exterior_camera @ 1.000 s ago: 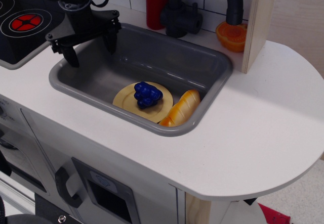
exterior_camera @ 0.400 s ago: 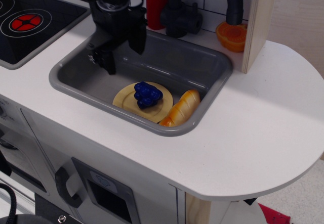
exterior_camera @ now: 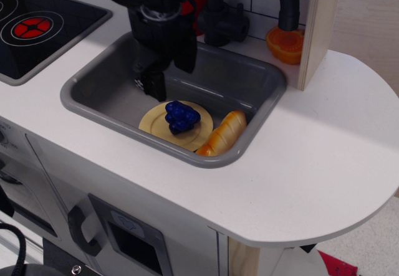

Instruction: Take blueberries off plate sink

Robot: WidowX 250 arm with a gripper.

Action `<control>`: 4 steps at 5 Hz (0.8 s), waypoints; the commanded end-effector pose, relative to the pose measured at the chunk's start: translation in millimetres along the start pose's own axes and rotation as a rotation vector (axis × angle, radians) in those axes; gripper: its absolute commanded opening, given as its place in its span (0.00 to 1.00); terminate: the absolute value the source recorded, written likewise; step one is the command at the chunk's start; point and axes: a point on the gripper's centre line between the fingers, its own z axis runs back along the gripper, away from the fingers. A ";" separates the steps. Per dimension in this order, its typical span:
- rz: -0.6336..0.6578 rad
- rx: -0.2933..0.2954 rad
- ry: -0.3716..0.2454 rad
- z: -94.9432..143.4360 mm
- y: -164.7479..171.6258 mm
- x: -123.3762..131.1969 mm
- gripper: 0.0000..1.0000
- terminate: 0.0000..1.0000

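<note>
The dark-blue blueberries (exterior_camera: 181, 116) lie on the pale-yellow plate (exterior_camera: 157, 125), which sits on the floor of the grey sink (exterior_camera: 100, 92) near its front wall. My black gripper (exterior_camera: 171, 71) hangs over the sink, just above and behind the plate's left edge. Its fingers (exterior_camera: 154, 84) are spread apart and hold nothing. It does not touch the blueberries.
An orange-yellow bread loaf (exterior_camera: 224, 133) lies in the sink right of the plate. A black faucet (exterior_camera: 221, 17) and a red bottle stand behind the sink. An orange slice (exterior_camera: 283, 44) sits at the back right. A black stovetop (exterior_camera: 34, 23) is at left.
My gripper has moved right from the sink's left rim and come down over the basin, close to the plate. The blueberries, plate and loaf have not moved.
</note>
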 end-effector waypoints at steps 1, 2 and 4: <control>-0.001 -0.034 -0.006 -8.1 3.9 -11.9 1.00 0.00; -0.002 -0.036 -0.005 -13.6 8.3 -18.3 1.00 0.00; 0.041 -0.094 -0.033 -25.4 2.6 -26.7 1.00 0.00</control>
